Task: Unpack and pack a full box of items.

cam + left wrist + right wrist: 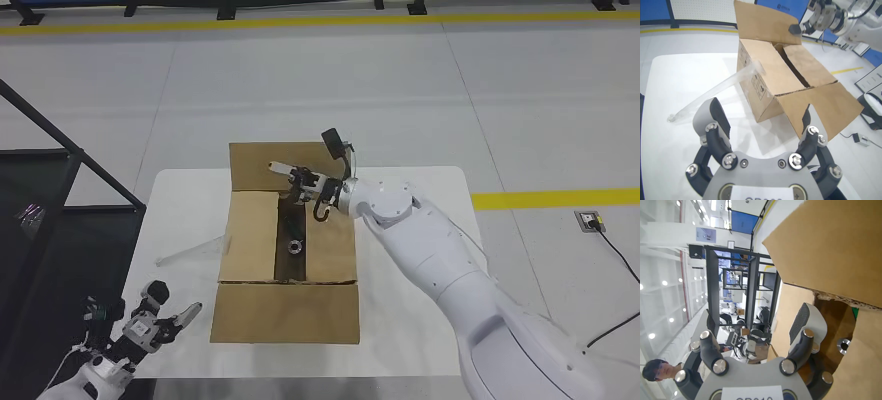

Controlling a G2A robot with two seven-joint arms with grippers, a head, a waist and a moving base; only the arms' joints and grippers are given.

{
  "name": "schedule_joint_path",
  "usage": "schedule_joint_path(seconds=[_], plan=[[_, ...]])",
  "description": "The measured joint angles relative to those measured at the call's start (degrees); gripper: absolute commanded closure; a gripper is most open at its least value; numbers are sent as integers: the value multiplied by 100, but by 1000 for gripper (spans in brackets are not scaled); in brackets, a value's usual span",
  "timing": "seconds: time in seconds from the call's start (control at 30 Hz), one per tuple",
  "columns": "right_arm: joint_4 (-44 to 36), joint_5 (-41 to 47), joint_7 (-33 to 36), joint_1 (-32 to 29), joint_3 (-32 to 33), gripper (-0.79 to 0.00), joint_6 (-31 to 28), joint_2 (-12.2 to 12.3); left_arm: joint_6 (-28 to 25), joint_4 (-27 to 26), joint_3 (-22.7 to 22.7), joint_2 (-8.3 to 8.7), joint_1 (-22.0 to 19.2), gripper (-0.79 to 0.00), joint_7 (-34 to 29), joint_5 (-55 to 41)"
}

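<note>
A brown cardboard box [247, 240] stands on the white table [420, 230] with its two side flaps folded in. Between the two side flaps is a dark slot, and a round metal part [293, 246] lies inside it. My right gripper [297, 180] hovers open over the far end of that slot, next to the raised far flap [829, 247]. One of its fingers [802, 321] hangs above the opening, with the metal part [843, 346] and a bit of green [854, 312] below. My left gripper [762, 113] is open and holds nothing, near the table's front left corner, facing the box [772, 75].
A clear plastic strip [715, 91] leans from the table onto the box's left side [192, 250]. A black metal frame [40, 200] stands off the table's left edge. The near flap [285, 312] juts toward the front edge.
</note>
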Motion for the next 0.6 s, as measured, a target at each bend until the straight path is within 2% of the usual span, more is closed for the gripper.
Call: schedule_joint_path(seconds=[0.13,0.33,0.47,0.6], plan=[[8,7,-52,3,4,-785,3,0,-212,70,-265,26,78,-785,-166,-601],[-158,-158,-102,-113,-54,-785,108,-2,-210,69,-265,26,77,-785,-172,-599],[-421,-508,323,-219,-216,-785,773,-64,-83,-44,-216,15,85,-785,-164,-563],[-329,-615,486,-296,-302,-785,1183,-174,119,-171,-232,3,111,-785,-169,-669]])
